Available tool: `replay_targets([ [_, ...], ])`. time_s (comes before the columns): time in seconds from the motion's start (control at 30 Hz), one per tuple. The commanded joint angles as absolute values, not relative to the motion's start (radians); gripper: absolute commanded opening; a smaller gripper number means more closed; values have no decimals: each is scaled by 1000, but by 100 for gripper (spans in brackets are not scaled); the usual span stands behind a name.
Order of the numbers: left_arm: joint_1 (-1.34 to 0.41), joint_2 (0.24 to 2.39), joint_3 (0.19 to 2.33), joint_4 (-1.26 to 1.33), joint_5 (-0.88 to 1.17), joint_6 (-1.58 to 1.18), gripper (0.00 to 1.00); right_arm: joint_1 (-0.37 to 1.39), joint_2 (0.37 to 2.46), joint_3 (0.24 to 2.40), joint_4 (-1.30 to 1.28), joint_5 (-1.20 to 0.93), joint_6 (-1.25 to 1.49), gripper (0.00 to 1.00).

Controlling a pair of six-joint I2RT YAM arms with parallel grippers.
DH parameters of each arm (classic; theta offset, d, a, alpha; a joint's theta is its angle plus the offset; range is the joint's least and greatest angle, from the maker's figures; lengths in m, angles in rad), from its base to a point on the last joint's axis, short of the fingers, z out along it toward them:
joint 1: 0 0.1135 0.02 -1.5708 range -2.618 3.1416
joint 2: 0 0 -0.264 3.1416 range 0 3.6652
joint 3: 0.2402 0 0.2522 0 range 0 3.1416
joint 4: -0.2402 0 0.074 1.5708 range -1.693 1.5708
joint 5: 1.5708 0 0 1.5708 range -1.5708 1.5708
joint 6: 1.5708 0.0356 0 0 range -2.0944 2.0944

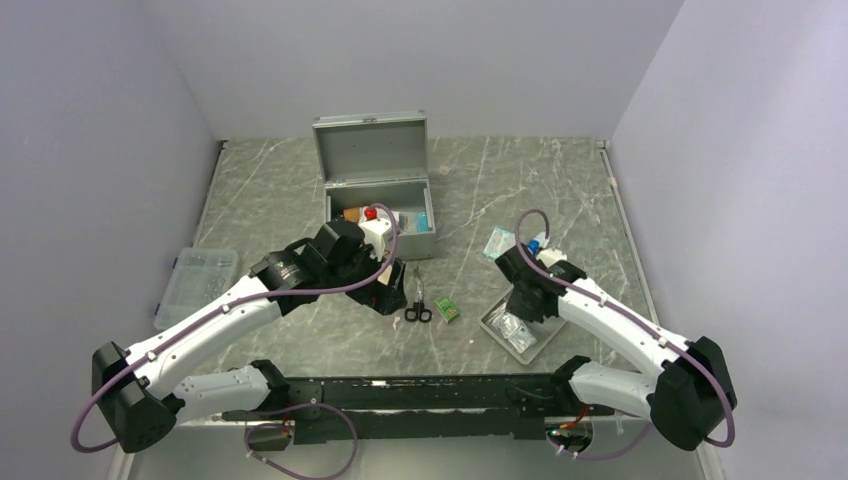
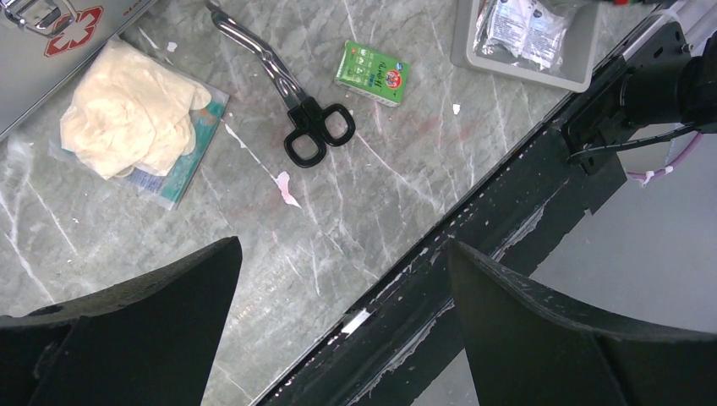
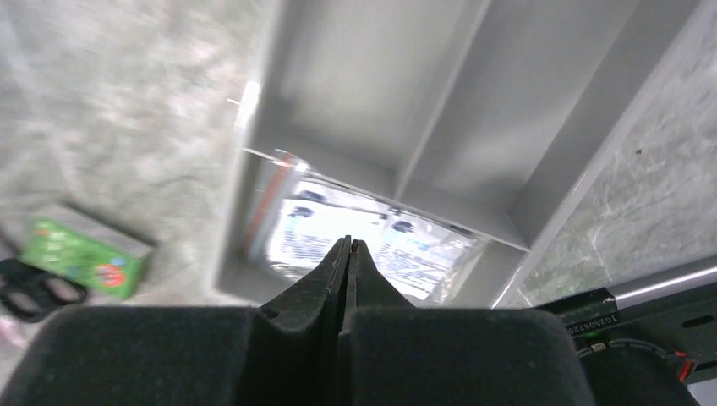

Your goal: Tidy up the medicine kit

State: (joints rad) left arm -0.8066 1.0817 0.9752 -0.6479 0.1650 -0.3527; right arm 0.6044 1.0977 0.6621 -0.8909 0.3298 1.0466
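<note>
**Kit open; loose items outside it**

Kit (image 1: 370, 150) stands at 12 o'clock on the table, lid raised, some items inside. Judged: rigid metal, heavy for these fingers, with smooth walls likely to slip. Best left in place and filled; if it must shift, pinch the front wall's rim.

Left gripper (image 2: 342, 254) is spread wide and holds nothing. Gloves (image 2: 127, 118), scissors (image 2: 292, 101) and green box (image 2: 372, 73) lie around 6 o'clock of the kit.

Right gripper (image 3: 348, 247) is pressed closed with nothing seen between its fingers, above sachets (image 3: 300, 233) in the tray (image 3: 380, 76), at 4 o'clock of the kit.
</note>
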Motion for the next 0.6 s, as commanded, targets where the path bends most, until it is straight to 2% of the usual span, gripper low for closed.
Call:
replay_targets([
  [0.0,-808,1073,971,-615,183,-342,99,607,1082,806,-975,433,998,0],
  [0.2,-808,1071,970,-619,174,-341,99,606,1129,811,-914,418,979,0],
  [0.57,-808,1074,970,-621,171,-341,99,605,1203,660,-723,324,1002,0],
])
